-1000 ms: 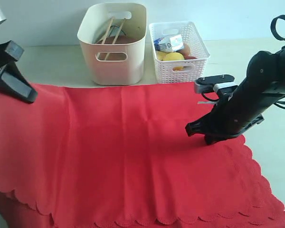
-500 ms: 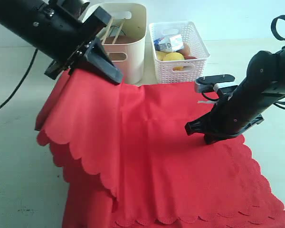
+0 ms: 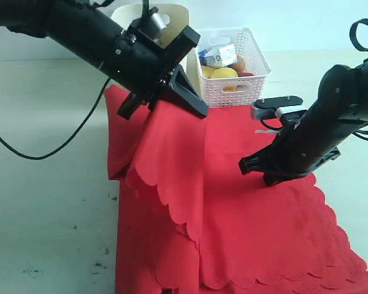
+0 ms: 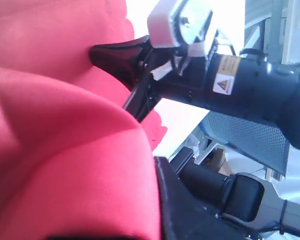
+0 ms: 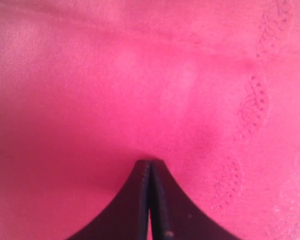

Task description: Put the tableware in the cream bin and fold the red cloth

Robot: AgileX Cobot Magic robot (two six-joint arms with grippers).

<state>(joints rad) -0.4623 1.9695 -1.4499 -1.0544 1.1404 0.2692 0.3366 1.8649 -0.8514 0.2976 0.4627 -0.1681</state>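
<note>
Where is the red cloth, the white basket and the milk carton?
red cloth (image 3: 264, 233): exterior view, on its flat spread-out part.
white basket (image 3: 233, 93): exterior view, on its lattice front wall.
milk carton (image 3: 218, 55): exterior view, on its blue-white side.

Overall light: bright, even and diffuse, with no single source evident in the exterior view.
Shadows: soft. There is a darker band under the lifted fold of the red cloth (image 3: 172, 165) and faint shade on the table (image 3: 49, 184).
Glare: the far background in the left wrist view is blown out to white.
Focus: the exterior view is slightly soft. In the left wrist view the nearest cloth is blurred.
Right wrist view: dimmer toward the edges, with a pale sheen at the centre.
Colour: the red is oversaturated, so crease detail is flattened.
</note>
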